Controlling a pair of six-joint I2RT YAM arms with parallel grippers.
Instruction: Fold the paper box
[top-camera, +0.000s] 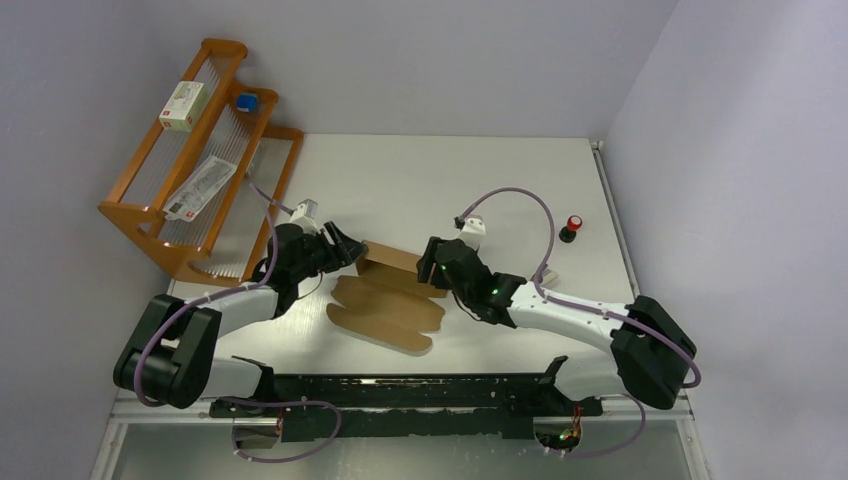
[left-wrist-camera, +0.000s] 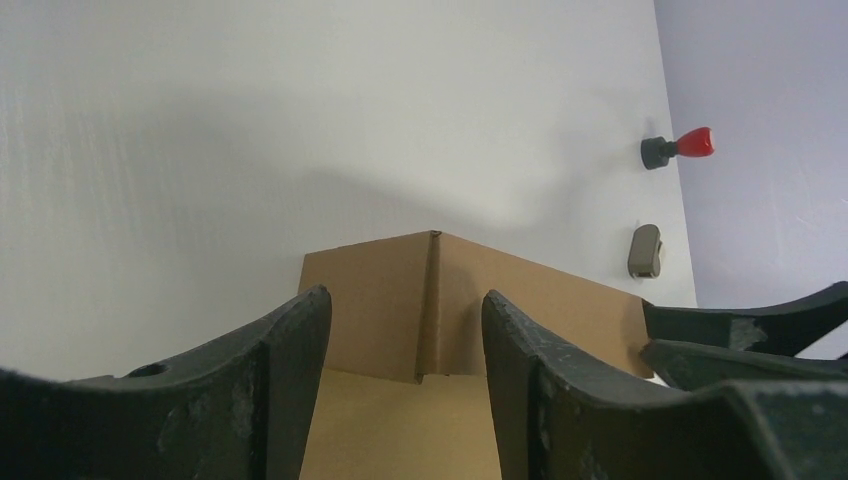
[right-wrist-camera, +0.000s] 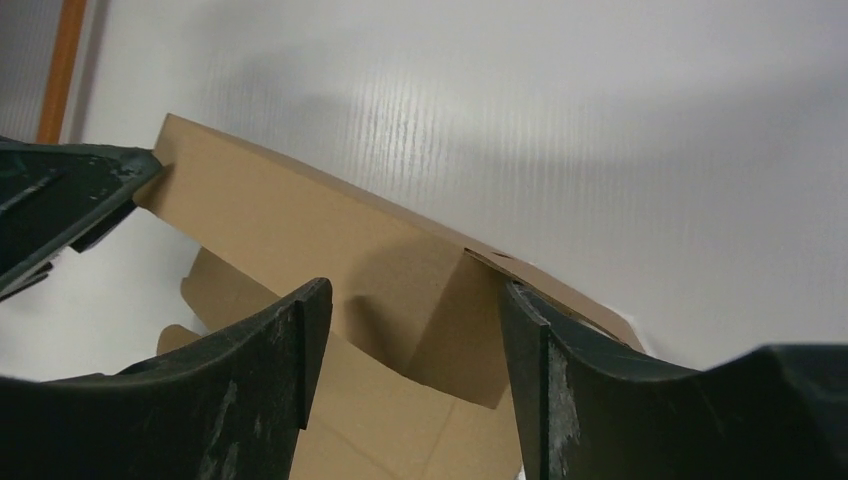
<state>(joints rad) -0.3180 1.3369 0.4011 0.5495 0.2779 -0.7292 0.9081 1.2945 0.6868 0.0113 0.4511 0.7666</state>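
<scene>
The paper box (top-camera: 388, 300) is a brown cardboard die-cut sheet lying on the table between the arms, its far panel raised as a wall. My left gripper (top-camera: 352, 250) is open at the wall's left end; in the left wrist view the wall (left-wrist-camera: 440, 300) with its bent side tab stands between my fingers (left-wrist-camera: 290, 370). My right gripper (top-camera: 430, 265) is open at the wall's right end; in the right wrist view the wall and its folded end tab (right-wrist-camera: 400, 290) lie between my fingers (right-wrist-camera: 530, 380). I cannot tell whether either gripper touches the cardboard.
A wooden rack (top-camera: 205, 165) stands at the back left with a small white box (top-camera: 185, 105), a blue item (top-camera: 246, 102) and a packet on it. A red-topped knob (top-camera: 572, 227) stands at the right, also in the left wrist view (left-wrist-camera: 680, 147). A grey clip (left-wrist-camera: 646, 250) lies near it.
</scene>
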